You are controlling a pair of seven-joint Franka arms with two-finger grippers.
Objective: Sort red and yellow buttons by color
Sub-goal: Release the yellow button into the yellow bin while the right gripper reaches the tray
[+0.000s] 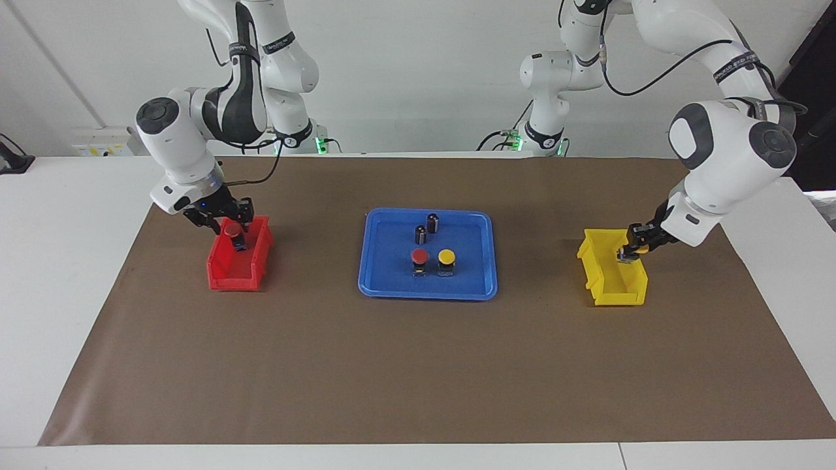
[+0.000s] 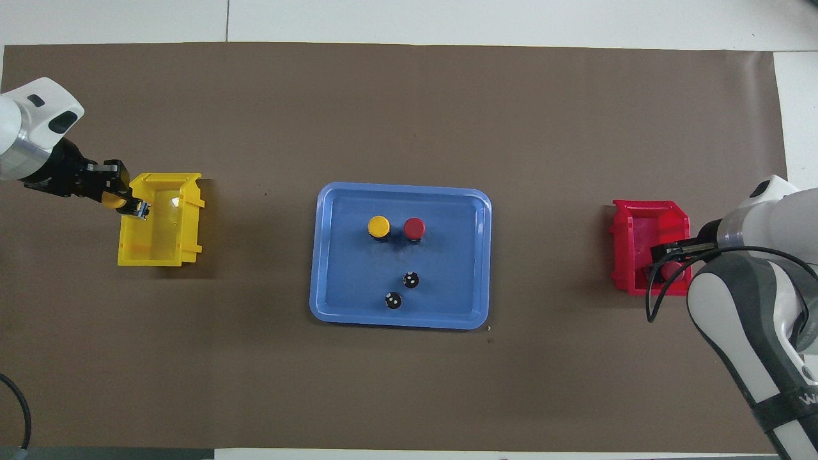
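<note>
Blue tray at middle of brown mat; two dark cylinders upright in tray, close together, in its part nearer robots. Red bin on mat toward right arm's end, yellow bin toward left arm's end, both well apart from tray. White table under mat

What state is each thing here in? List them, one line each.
Left gripper: shut on held yellow button, over yellow bin.
Right gripper: over red bin; grip unclear.
Red button at bin: at right gripper.
Tray red button: upright, in blue tray.
Tray yellow button: upright, in tray.
Dark cylinders: upright, in tray.
</note>
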